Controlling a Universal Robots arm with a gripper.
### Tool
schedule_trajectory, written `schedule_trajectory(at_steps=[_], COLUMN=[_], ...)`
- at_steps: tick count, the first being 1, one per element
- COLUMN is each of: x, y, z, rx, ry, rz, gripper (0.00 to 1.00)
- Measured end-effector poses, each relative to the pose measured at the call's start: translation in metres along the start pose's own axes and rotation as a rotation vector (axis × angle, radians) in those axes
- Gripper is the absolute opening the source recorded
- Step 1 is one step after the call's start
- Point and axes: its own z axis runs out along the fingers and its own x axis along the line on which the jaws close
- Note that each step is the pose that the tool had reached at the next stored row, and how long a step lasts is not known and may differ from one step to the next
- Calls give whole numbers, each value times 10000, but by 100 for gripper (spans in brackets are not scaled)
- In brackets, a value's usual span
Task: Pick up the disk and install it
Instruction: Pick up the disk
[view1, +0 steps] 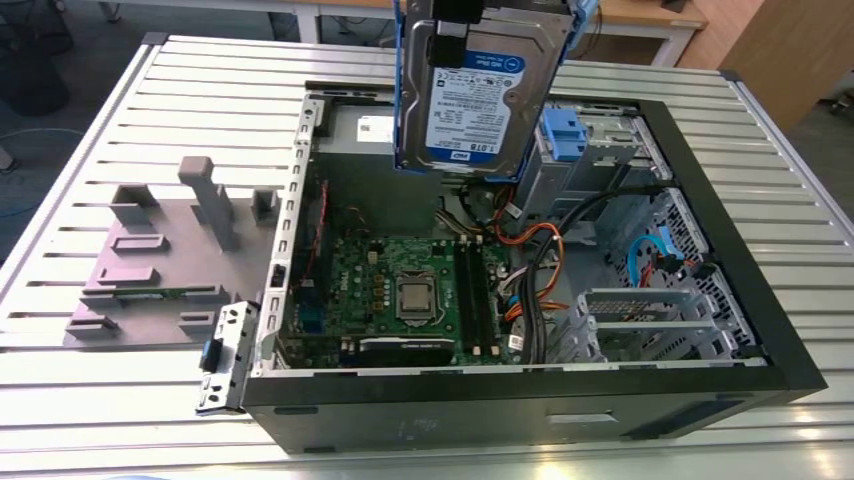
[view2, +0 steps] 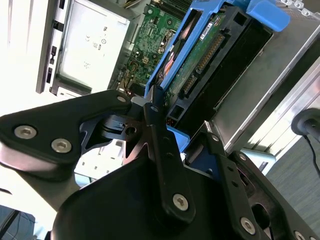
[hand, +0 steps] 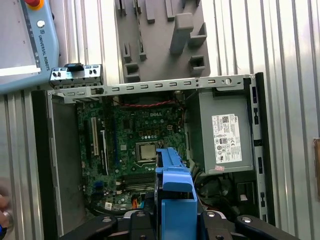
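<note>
Slatted metal table (view1: 120, 400) carries the open computer case (view1: 534, 410), and your gripper (view2: 177, 125) is clenched on the disk (view1: 470, 85), upright above the case beside the drive cage (view1: 607, 160), where I judge a tilted approach could jam its blue frame (hand: 175, 200) or snag the cables (view1: 541, 245).

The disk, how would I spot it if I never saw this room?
Find the open computer case on the slatted metal table. Above it, the pincer holds the disk upright in the air. It is silver with a white-and-blue label and a bright blue frame, unlike the grey power supply inside the case.
</note>
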Motion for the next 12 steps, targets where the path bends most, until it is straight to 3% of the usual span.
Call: schedule_trajectory(at_steps=[12], x=[34], y=[-4], z=[-1], rx=[0], ry=[0], rz=[0], gripper=[36])
